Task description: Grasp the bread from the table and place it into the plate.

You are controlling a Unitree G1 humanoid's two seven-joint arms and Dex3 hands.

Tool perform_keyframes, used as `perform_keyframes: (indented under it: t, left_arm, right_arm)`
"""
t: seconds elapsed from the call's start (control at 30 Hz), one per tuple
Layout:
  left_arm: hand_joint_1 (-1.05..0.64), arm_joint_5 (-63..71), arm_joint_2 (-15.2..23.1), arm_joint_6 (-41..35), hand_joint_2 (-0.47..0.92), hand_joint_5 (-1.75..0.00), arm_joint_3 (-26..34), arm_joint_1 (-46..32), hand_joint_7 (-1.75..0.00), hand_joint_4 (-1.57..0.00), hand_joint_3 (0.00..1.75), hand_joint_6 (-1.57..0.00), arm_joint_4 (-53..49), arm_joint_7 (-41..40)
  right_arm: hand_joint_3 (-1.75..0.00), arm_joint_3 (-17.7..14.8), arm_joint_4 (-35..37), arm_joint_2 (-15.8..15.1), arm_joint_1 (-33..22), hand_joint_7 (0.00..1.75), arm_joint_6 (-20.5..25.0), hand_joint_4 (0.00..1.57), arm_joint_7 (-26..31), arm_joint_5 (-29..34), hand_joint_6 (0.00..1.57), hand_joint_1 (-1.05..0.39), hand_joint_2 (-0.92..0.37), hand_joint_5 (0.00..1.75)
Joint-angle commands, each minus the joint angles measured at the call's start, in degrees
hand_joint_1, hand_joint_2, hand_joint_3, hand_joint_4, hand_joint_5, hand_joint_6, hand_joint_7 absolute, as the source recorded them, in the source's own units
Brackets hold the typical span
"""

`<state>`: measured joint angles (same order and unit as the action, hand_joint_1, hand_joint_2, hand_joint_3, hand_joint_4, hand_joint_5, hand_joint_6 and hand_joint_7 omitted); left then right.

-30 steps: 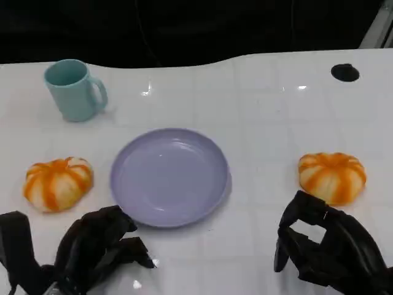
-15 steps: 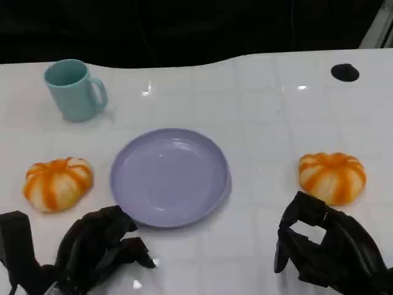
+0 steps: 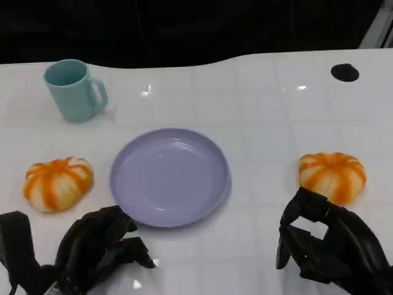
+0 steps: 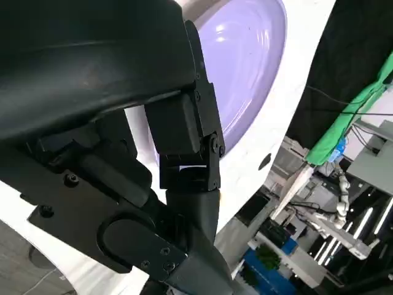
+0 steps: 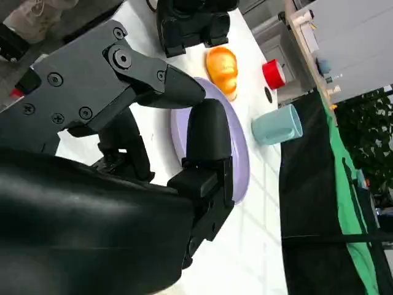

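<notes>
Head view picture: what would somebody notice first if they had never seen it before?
Probably the two orange-striped breads: one bread left of the purple plate, another bread right of it. The plate sits bare in the middle, and the black left hand and right hand hover near the front edge, holding nothing.

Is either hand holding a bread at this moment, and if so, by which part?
Nothing is held. The left hand and right hand are both empty; the two breads lie on the table, untouched.
</notes>
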<state>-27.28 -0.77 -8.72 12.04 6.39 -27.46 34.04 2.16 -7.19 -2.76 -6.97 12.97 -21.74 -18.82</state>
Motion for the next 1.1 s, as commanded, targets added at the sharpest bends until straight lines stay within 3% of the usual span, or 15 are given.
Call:
perform_keyframes:
  t: [0.03,0.13,0.17,0.23,0.3,0.4,0.63,0.73,0.87,1.1]
  left_arm:
    - [-1.05,0.36,0.78,0.33,0.66,-0.68,0.39,-0.41,-0.58,-1.57,0.00,-1.57,-0.78,-0.28]
    - [-1.05,0.29,0.78,0.28,0.66,-0.68,0.44,-0.45,-0.58,-1.57,0.00,-1.57,-0.80,-0.21]
    - [-1.05,0.30,0.79,0.35,0.66,-0.68,0.43,-0.49,-0.58,-1.57,0.00,-1.57,-0.78,-0.17]
    - [-1.05,0.46,0.85,0.46,0.66,-0.67,0.34,-0.59,-0.57,-1.57,0.00,-1.57,-0.64,-0.23]
    - [-1.05,0.83,0.97,0.77,0.67,-0.68,0.15,-0.70,-0.57,-1.57,0.01,-1.57,-0.44,-0.36]
    - [-1.05,0.63,1.03,0.58,0.67,-0.68,0.24,-0.66,-0.57,-1.57,0.00,-1.57,-0.51,-0.20]
    - [-1.05,1.18,0.89,1.02,0.68,-0.68,-0.11,-0.95,-0.58,-1.57,0.00,-1.57,-0.06,-0.45]
    - [-1.05,1.31,0.83,1.06,0.67,-0.68,-0.11,-1.03,-0.59,-1.57,0.00,-1.57,0.15,-0.38]
    - [-1.05,0.90,0.88,0.52,0.66,-0.68,0.23,-0.73,-0.57,-1.57,0.00,-1.57,-0.28,-0.09]
    - [-1.05,0.90,0.63,0.59,0.67,-0.66,0.22,-0.59,-0.55,-1.57,0.00,-1.57,-0.51,-0.06]
  right_arm:
    - [-0.98,-0.76,3.08,-2.12,2.28,1.38,-11.18,0.53,-1.62,4.25,0.50,-0.22,-0.43,1.73]
    - [-1.03,-0.83,4.70,-3.10,3.14,1.28,-16.58,0.49,-2.04,6.71,0.53,-0.19,-0.38,1.67]
    - [-1.04,-0.83,4.82,-3.57,3.36,1.19,-17.87,0.47,-1.95,7.59,0.53,-0.16,-0.32,1.55]
    - [-1.05,-0.89,5.35,-4.66,3.96,1.13,-21.22,0.46,-1.83,9.74,0.54,-0.15,-0.29,1.48]
    - [-0.94,-1.07,6.32,-5.94,4.75,1.02,-25.49,0.48,-1.41,12.42,0.53,-0.22,-0.30,1.32]
    - [-0.81,-1.50,7.45,-7.35,5.50,0.93,-29.79,0.52,0.76,16.52,0.54,-0.26,-0.31,1.22]
    - [-0.51,-2.55,7.50,-10.13,6.10,0.76,-34.65,0.44,7.76,26.32,0.53,-0.32,-0.42,1.04]
    - [-0.31,-2.92,7.57,-12.05,6.58,0.71,-37.48,0.39,11.85,32.26,0.51,-0.37,-0.51,0.95]
    - [-0.13,-2.74,6.02,-15.59,7.06,0.61,-37.58,0.29,16.82,42.54,0.47,-0.46,-0.58,0.92]
    - [-0.01,-0.69,2.34,-20.01,7.07,0.43,-31.86,0.16,21.08,59.42,0.43,-0.60,-0.66,0.91]
